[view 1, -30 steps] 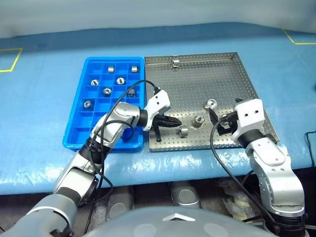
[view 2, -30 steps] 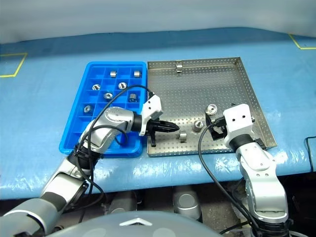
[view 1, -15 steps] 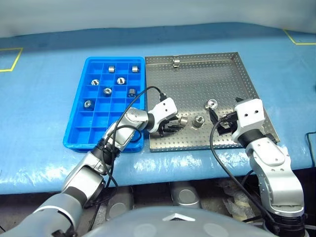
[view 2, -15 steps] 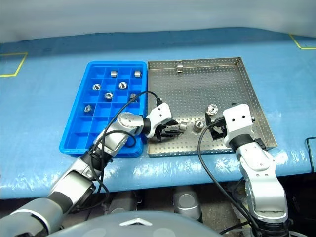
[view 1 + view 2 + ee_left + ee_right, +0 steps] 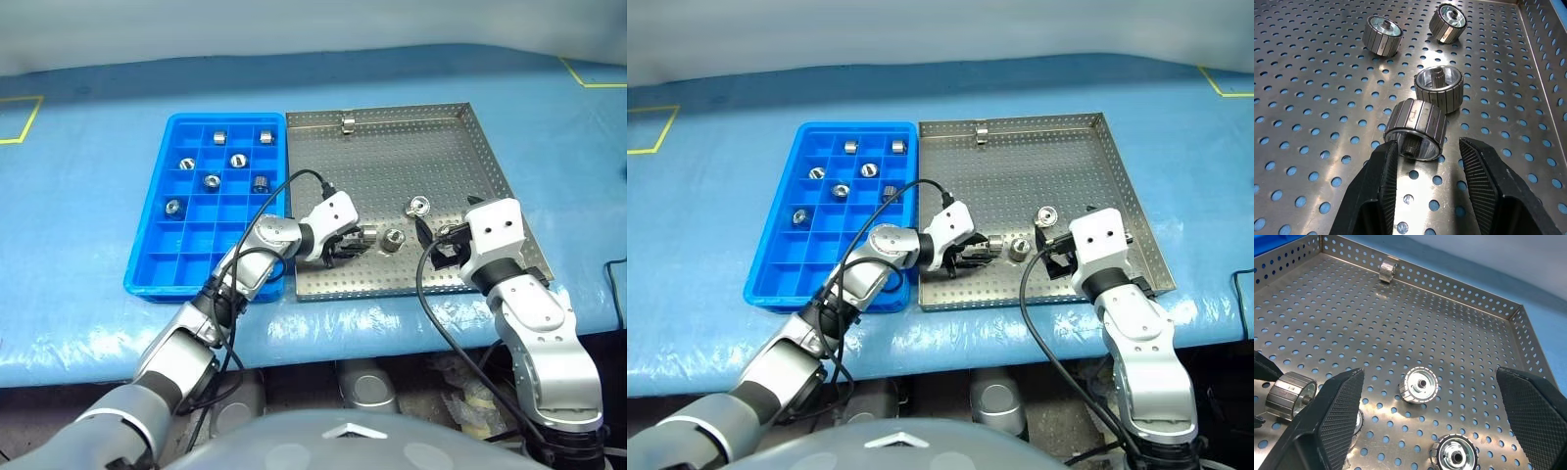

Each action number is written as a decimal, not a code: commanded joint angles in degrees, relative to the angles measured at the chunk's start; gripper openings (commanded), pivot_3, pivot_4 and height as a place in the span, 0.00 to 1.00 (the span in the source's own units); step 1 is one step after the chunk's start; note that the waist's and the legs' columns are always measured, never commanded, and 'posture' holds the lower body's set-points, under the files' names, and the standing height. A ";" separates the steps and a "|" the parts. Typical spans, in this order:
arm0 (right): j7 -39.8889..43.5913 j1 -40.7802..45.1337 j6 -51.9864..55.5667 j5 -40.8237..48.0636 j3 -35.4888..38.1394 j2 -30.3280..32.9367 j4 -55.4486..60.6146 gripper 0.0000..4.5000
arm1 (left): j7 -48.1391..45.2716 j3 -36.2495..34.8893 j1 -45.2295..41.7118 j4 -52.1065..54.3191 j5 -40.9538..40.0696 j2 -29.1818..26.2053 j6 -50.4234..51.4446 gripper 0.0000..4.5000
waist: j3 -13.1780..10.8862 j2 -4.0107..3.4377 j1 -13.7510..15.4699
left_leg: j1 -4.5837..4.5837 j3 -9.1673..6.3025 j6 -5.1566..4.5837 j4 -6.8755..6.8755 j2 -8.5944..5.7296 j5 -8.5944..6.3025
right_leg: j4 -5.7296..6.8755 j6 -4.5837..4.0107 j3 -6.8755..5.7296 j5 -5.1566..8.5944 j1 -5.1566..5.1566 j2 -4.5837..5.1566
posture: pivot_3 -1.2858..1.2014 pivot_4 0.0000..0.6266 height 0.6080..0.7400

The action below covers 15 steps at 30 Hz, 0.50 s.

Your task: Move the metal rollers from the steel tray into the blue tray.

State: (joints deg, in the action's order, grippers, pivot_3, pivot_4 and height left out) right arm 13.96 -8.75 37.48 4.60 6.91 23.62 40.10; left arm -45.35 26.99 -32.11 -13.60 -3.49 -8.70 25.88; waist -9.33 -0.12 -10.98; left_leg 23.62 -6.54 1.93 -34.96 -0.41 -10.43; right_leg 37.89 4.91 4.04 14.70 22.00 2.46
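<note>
- The steel tray (image 5: 431, 157) is a flat square of shiny metal, its floor pierced all over with small round holes and its low rim pierced as well; it lies at centre-right of the left eye view on a blue, slightly wrinkled sheet (image 5: 88, 225).
- The blue tray (image 5: 157, 264) is glossy moulded plastic, split by a grid into small square compartments; it sits at centre-left, its long side against the steel tray's left rim.
- The metal rollers (image 5: 1415, 129) are short, bright silver cylinders with ribbed sides and a hollow centre.
- Seven rollers lie in the blue tray, each in its own compartment, most in the upper half of the grid.
- On the steel tray, one roller (image 5: 348, 123) rests against the far rim at the top; one (image 5: 419, 206) lies right of centre; one (image 5: 394, 239) lies lower, near the middle; one lies on its side at the left gripper.
- The left gripper (image 5: 1426, 180) is at lower centre of the head views, low over the steel tray's front-left part. Its ridged black fingers (image 5: 1380, 183) are parted about halfway, with the roller's open end between the tips; whether they touch it I cannot tell.
- The right gripper (image 5: 1432, 423) hovers over the tray's lower right part, its fingers (image 5: 1334, 411) spread fully wide and holding nothing.
</note>
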 commanded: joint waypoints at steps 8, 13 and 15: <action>-0.14 0.98 -1.34 -0.30 -0.18 -0.31 0.56 1.00 | 1.23 -2.62 -0.29 -1.35 0.15 1.82 -1.89 0.48 | 0.00 0.00 0.12 | 0.01 0.00 0.00 0.00 -0.01 0.00 | -0.01 0.00 0.00 0.00 0.00 0.01 | 0.41 0.24 1.00; -0.30 0.43 -1.07 -0.50 -0.15 -0.23 0.99 1.00 | 3.49 -5.19 -1.00 -2.57 -0.79 3.88 -2.42 0.48 | 0.00 0.00 0.03 | 0.01 0.00 0.00 0.00 -0.01 0.00 | 0.00 0.01 0.00 0.00 0.00 0.00 | 0.41 0.24 1.00; -0.29 0.24 -0.99 -0.53 -0.09 -0.19 1.12 1.00 | 5.30 -6.08 -1.78 -3.82 -0.05 4.48 -2.96 0.48 | 0.00 0.00 0.04 | 0.00 0.00 0.00 0.00 0.00 0.00 | 0.00 0.01 -0.01 0.00 0.00 0.00 | 0.41 0.24 1.00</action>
State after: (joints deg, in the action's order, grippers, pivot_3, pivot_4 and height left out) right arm 13.87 -8.40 37.44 4.44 6.32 23.60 39.43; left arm -41.38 22.56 -32.57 -17.34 -3.41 -4.80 24.28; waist -9.34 -0.12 -10.94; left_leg 23.62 -6.55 1.93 -34.97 -0.42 -10.43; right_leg 37.89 4.92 4.04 14.70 21.99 2.46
